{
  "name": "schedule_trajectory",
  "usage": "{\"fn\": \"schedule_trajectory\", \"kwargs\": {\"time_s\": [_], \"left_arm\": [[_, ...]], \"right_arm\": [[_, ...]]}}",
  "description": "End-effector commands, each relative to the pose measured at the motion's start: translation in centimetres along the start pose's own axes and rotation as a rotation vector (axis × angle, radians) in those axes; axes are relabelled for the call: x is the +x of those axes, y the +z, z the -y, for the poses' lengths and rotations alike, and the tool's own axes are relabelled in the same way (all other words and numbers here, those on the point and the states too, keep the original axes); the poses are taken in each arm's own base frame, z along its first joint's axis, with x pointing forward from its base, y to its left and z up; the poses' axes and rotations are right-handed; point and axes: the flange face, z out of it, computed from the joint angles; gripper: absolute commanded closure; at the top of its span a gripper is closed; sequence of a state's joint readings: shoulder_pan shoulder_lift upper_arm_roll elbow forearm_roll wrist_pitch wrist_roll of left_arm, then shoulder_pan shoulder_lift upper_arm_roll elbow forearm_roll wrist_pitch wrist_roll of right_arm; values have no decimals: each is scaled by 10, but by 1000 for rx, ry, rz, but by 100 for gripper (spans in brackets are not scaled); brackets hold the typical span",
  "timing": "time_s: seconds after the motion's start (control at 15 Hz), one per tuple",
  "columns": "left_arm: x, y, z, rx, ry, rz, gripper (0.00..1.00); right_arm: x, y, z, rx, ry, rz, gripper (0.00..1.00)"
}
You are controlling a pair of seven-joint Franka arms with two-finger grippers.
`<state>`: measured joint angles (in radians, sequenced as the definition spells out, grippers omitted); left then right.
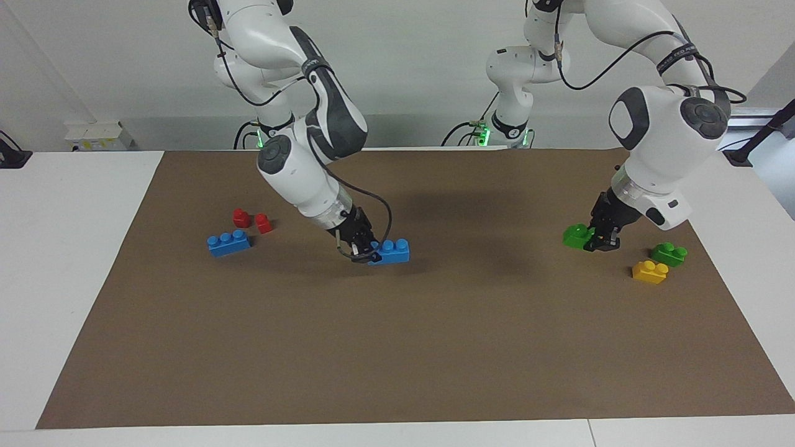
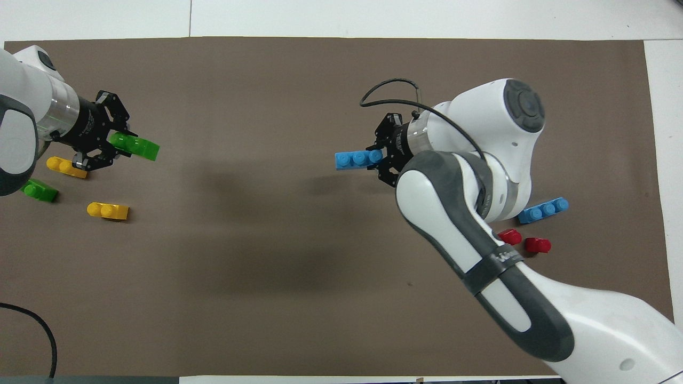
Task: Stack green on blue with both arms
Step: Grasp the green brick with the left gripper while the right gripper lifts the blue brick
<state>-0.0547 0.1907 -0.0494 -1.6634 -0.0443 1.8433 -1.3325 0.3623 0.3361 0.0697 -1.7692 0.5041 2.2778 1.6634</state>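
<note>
Right gripper (image 1: 366,253) is clamped on one end of a blue brick (image 1: 391,251), carried over the brown mat (image 1: 397,347) near its middle. Left gripper (image 1: 601,241) pinches a green brick (image 1: 576,236) above the mat's left-arm end.

Stuff you can't really make out here

In the facing view the yellow brick (image 2: 108,210) nearest the robots is hidden by the left arm's wrist (image 1: 649,186) and its held green brick (image 1: 577,236). The right pincer (image 1: 367,251) covers one end of its blue brick (image 1: 392,251), though three studs show there. Overhead, the right arm (image 2: 480,256) overlaps one red brick (image 2: 510,236), and both arms run off the frame's edges.
</note>
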Motion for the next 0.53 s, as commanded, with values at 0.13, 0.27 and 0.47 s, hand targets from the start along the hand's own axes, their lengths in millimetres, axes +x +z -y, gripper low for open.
{"fn": "schedule_trajectory", "kwargs": {"time_s": [0.13, 0.27, 0.47], "left_arm": [[-70, -9, 1, 15, -157, 3, 100], [-94, -9, 0, 16, -198, 2, 100], [-124, -4, 1, 9, -270, 0, 100]], "right_arm": [[-17, 58, -38, 41, 56, 17, 100], [-20, 75, -49, 42, 52, 14, 100], [-22, 95, -55, 30, 44, 4, 100]]}}
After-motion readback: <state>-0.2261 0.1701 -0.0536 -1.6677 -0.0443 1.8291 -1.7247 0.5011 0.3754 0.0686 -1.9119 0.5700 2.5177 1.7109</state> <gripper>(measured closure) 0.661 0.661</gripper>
